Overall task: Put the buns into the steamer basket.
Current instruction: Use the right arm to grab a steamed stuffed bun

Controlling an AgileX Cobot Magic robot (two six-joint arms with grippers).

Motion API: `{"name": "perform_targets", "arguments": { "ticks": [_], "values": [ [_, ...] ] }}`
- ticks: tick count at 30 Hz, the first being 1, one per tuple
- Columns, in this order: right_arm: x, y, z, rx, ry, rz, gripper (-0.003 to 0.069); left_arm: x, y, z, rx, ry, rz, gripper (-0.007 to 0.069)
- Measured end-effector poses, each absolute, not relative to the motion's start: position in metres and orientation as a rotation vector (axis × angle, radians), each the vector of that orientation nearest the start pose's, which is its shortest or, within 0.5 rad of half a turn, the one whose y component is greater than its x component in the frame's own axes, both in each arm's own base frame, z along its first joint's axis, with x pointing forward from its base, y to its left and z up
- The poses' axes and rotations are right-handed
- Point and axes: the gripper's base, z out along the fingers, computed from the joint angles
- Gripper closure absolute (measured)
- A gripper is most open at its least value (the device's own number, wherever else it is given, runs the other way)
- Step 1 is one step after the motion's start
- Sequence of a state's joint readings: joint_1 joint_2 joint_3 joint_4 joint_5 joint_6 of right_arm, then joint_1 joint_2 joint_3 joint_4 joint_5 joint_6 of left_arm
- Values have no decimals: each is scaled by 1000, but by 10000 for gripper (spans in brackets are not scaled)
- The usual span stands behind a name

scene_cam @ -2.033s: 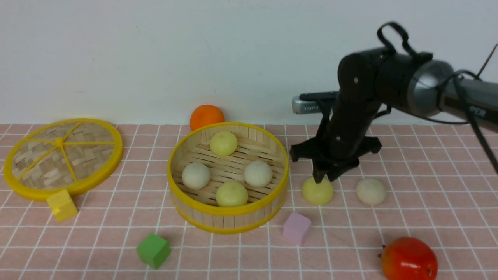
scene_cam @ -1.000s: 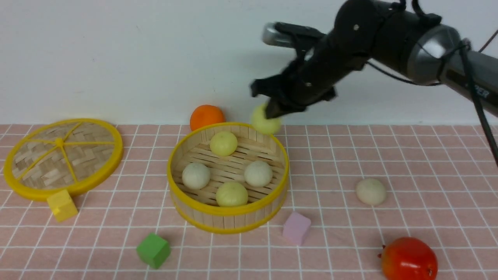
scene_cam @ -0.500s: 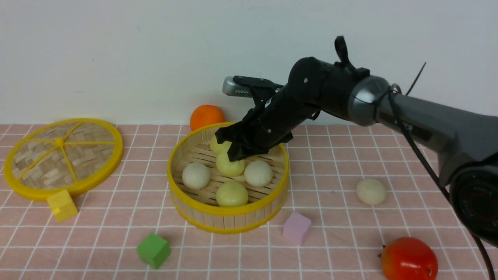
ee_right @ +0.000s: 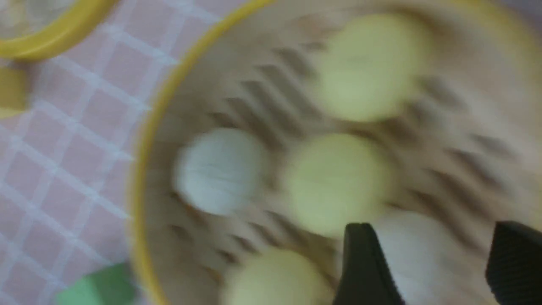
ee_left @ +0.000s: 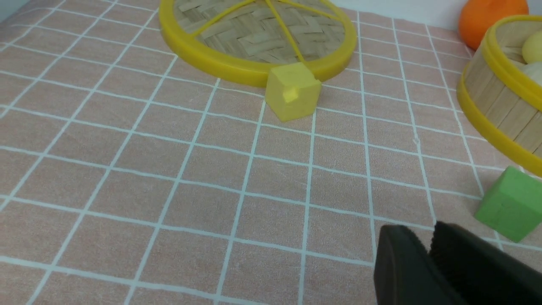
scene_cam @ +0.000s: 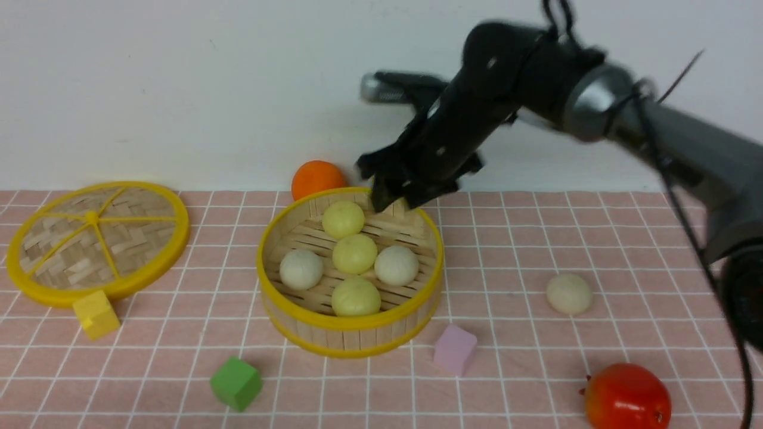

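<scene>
On the far left of the mat point(scene_cam: 524, 238) lies the flat lid point(scene_cam: 95, 238), out of play, w/ a yellow cube point(scene_cam: 95, 314) just beside its near rim. My left gripper point(ee_left: 430, 241) hangs low over bare tiles near there. Its fingers are close together w/ nothing between them, but I see only a sliver, so I can't tell if it's fully shut. A green cube point(scene_cam: 236, 383) sits in front, a bit left of the steamer basket point(scene_cam: 351, 325).

Mid-mat, the basket stands upright w/ five buns point(scene_cam: 354, 253) on its slatted floor: three pale yellow, two off-white, packed near the centre. An orange point(scene_cam: 318, 179) sits behind its back-left rim.

My right gripper point(scene_cam: 396, 199) hovers over the basket's far rim, jaws spread wide and empty. The wrist cam is blurry but shows clear air btwn my fingers point(ee_right: 364, 262).

Right of the basket: a purple cube point(scene_cam: 455, 350) near its front, then the sixth bun point(scene_cam: 569, 293), off-white, alone on the tiles & well apart from the basket. A red fruit point(scene_cam: 626, 396) sits nearer the front right corner.

My read: the step in hand is the end of a drop-off, w/ 5 of 6 in and one to go. Next I need to swing right, come down over the lone bun w/ jaws kept wide, and close gently since it's round & prob. soft. I must steer clear of the red fruit and purple cube, then lift high enough to clear the rim on return. Open floor is mostly toward the basket's right or left edge.
</scene>
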State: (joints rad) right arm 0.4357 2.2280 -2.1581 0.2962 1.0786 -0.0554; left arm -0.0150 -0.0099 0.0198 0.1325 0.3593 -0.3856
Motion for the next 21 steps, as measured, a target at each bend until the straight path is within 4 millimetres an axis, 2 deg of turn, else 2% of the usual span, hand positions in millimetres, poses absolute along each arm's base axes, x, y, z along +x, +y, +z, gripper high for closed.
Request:
{"name": "perform_targets", "arguments": {
  "ticks": [2,3,4,6,7,8,9,10,12,13,14,18,21],
  "values": [
    [443,194,290,-410,2678,414,249,53,3,175,-259,1834,-148,468],
    [443,190,291,-398,2684,398,251,53,3,175,-259,1834,-148,468],
    [445,164,291,-284,2735,341,276,53,4,175,-259,1834,-148,466],
    [445,151,285,-221,2770,313,295,53,4,175,-259,1834,-148,465],
    [442,134,271,-142,2832,278,321,53,4,175,-258,1834,-147,463],
    [441,132,267,-128,2849,273,326,53,4,175,-258,1834,-147,463],
    [436,123,251,-76,2909,246,344,53,4,175,-258,1834,-147,461],
    [434,121,246,-66,2926,237,349,53,4,175,-258,1834,-147,461],
    [424,113,218,-29,3011,192,369,53,4,175,-258,1835,-146,457],
    [424,113,218,-29,3009,190,370,53,4,175,-258,1835,-146,457],
    [421,109,206,-9,3028,173,377,53,4,175,-258,1835,-146,457],
    [421,100,195,19,3017,143,379,53,4,175,-257,1835,-145,457],
    [424,94,194,40,2991,140,379,53,4,175,-257,1835,-145,456]
  ]
}}
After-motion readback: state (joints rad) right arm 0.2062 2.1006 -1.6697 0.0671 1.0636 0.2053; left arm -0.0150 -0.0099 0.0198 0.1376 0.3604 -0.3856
